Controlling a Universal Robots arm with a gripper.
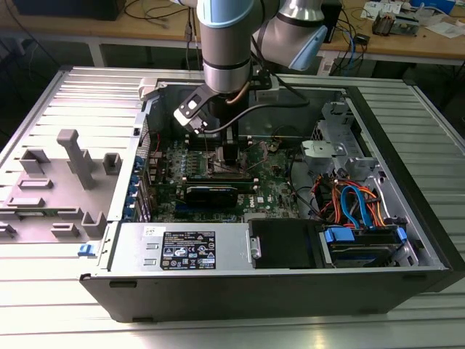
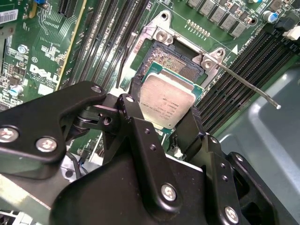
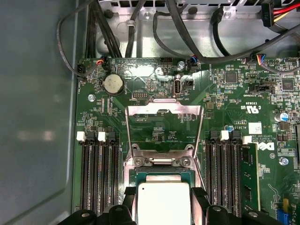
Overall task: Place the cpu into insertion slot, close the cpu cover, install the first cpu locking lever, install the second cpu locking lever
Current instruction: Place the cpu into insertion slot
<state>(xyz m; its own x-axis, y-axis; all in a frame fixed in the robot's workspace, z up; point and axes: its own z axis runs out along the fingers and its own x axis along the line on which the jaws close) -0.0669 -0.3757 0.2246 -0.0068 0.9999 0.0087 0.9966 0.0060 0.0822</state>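
The cpu (image 2: 168,96) sits clamped by its edges between the gripper's (image 2: 164,111) two black fingers (image 2: 132,112), which are closed just to the chip's width. It lies over the insertion slot (image 2: 174,62), part of the dark pin field still bare; whether it is seated cannot be told. The cpu cover (image 3: 164,109) stands flipped open beyond the slot, and a thin locking lever (image 2: 248,86) sticks out free. Memory slots (image 3: 96,173) flank the socket on the green motherboard (image 1: 272,182), inside the open case (image 1: 290,287).

Open computer case (image 1: 254,291), green motherboard (image 3: 234,101), coin battery (image 3: 113,84), blue cables (image 1: 356,207)
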